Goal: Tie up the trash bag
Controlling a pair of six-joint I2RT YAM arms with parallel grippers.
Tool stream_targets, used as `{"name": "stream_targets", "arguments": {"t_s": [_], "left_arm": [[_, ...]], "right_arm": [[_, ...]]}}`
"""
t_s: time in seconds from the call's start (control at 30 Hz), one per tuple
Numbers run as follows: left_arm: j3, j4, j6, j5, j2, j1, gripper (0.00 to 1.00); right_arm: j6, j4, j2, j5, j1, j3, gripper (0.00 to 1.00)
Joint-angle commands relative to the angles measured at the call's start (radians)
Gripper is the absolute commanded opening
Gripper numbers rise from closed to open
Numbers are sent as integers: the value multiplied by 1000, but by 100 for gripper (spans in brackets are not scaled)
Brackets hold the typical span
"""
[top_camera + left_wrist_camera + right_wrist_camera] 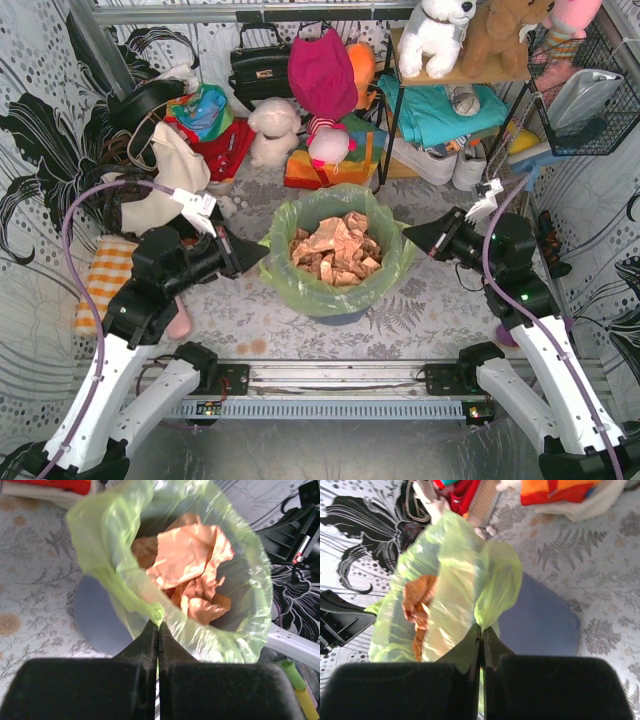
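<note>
Patterned table point(440, 300) is seen in the top view; at mid-frame the bag point(290, 285) is draped over a bin point(345, 317). Opposite rims are pinched in the closed left tool point(262, 255) and right tool point(408, 238). Film is judged thin, light, slippery, easily torn; loose rim is best gripped.

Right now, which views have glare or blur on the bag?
Top view: sharp, evenly lit, bag readable. Left wrist: white glare on the bag's far rim, paper overexposed and soft. Right wrist: bag soft, with bright patches; bin blurred.
</note>
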Motion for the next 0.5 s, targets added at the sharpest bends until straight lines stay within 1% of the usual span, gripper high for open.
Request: {"name": "stream_targets", "arguments": {"t_s": [0.0,0.1,0.23,0.37,0.47], "left_arm": [[128,-29,59,106,59,4,0],[169,82,-4,158,97,4,0],[205,236,-86,200,143,5,0],[249,302,-125,207,198,5,0],[259,308,-131,176,224,4,0]], "right_arm": [[-11,99,0,-69,-2,81,0],[22,197,34,-104,-2,117,0],[93,380,115,-172,-2,163,0],[144,488,182,-228,-2,202,0],[147,496,203,-238,-2,196,0]]}}
